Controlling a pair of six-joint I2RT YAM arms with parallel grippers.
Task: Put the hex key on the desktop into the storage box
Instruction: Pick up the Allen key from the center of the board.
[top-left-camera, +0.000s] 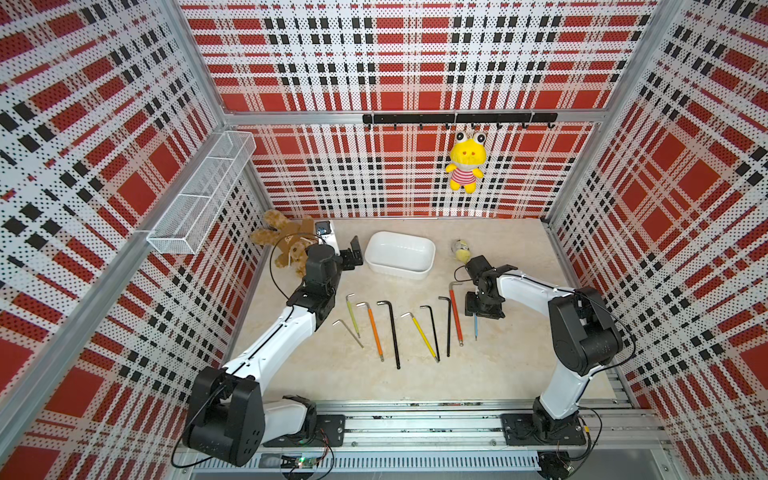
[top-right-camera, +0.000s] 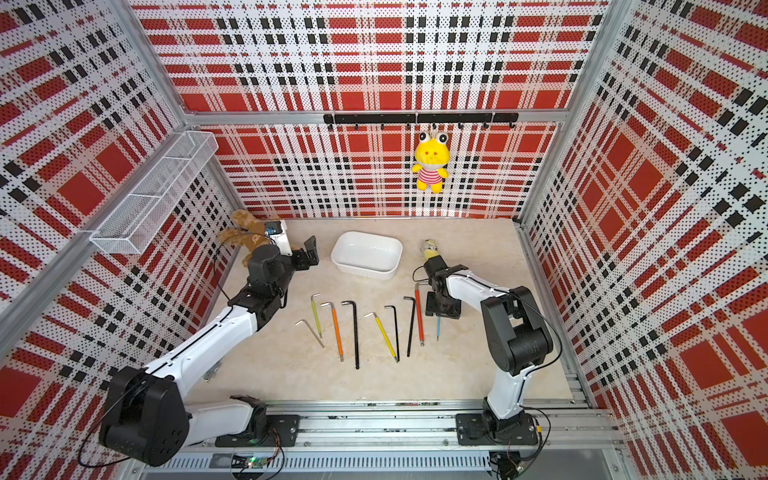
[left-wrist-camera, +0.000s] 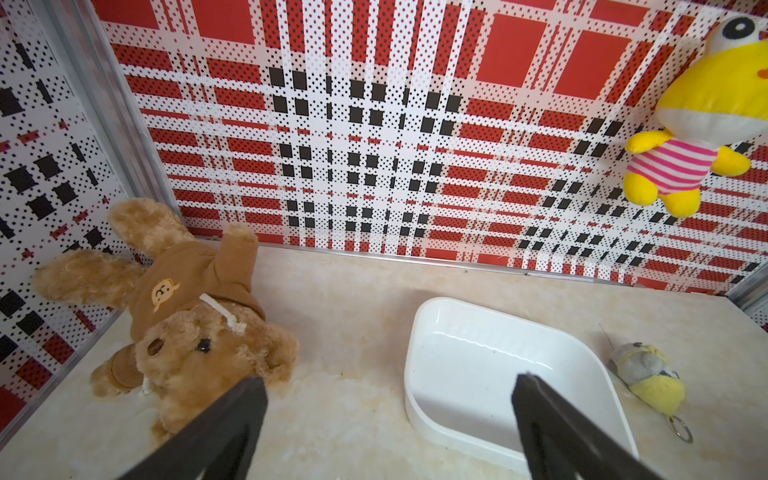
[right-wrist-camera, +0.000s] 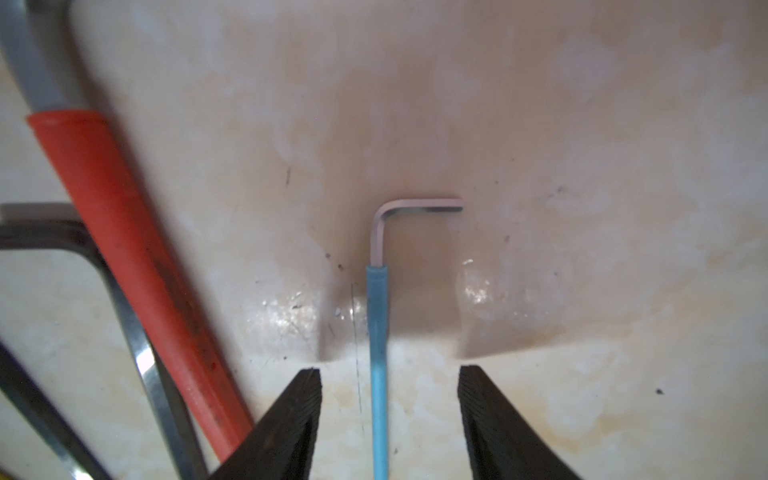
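Blue plastic sleeves the shank of one slim tool: the blue hex key (right-wrist-camera: 378, 332) lies flat on the cream, marbled table (right-wrist-camera: 540, 124), its bare metal elbow bent to one side. The right gripper (right-wrist-camera: 388, 374) stands over it pointing down. Its jaws are partly apart, one on each side of the sleeve, and a strip of table shows between each jaw and the key, so it has hold of nothing. Just beside the key lies the thicker red hex key (right-wrist-camera: 124, 232).

In both top views the blue hex key (top-left-camera: 476, 327) (top-right-camera: 438, 329) sits right of centre, at the right end of a loose row of keys. Leftwards from it the row runs through the red hex key (top-left-camera: 456, 316), a black hex key (top-left-camera: 449, 328), a thin black one (top-left-camera: 433, 332), a yellow one (top-left-camera: 422, 334), a long black one (top-left-camera: 392, 336), an orange one (top-left-camera: 375, 332), a yellow-green one (top-left-camera: 353, 316) and a bare silver one (top-left-camera: 349, 332).

The white storage box (top-left-camera: 399, 272) stands above the row, near the middle of the frame, well apart from the keys, and nothing shows inside it. The left gripper (top-left-camera: 353, 253) hangs just left of the box with its jaws spread wide (left-wrist-camera: 390, 378) and empty. Behind that arm a brown teddy bear (top-left-camera: 282, 241) lies in the back left corner. A small plush keychain (top-left-camera: 461, 251) lies to the right of the box, and a yellow frog plush (top-left-camera: 466, 164) hangs on the back wall.
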